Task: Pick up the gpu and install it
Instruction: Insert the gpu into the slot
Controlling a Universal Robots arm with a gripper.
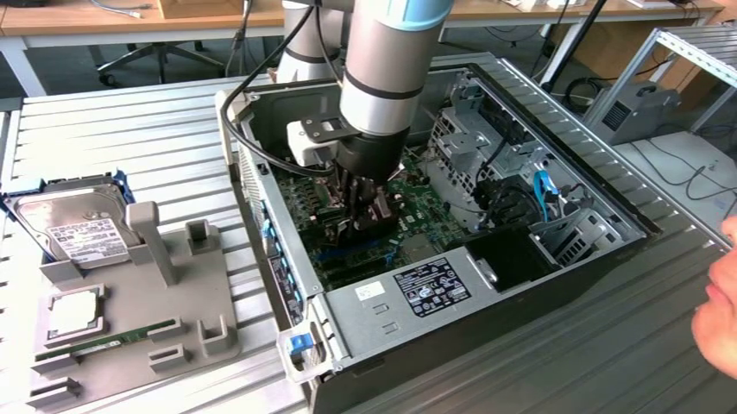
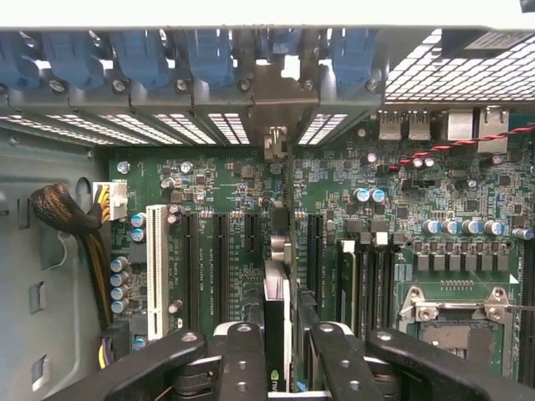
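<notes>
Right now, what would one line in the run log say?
gripper: shut on gpu | gpu: edge-on, over motherboard slots | place: inside open computer case | hard drive: on grey holder

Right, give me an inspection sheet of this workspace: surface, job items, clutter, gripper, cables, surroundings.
Surface: grey ribbed metal table carrying an open computer case and a grey parts holder.
Job's things: gpu held edge-on, upright over the motherboard among its expansion slots; whether it is seated cannot be told.
Clutter: silver hard drive, green RAM stick and a square chip on the holder.
Gripper: gripper shut on the gpu, lowered inside the case.
Cables: black cable along the arm; braided bundle and red-black twisted pair in the case.
Surroundings: wooden desks behind; a person's hand at the exterior view's right.
</notes>
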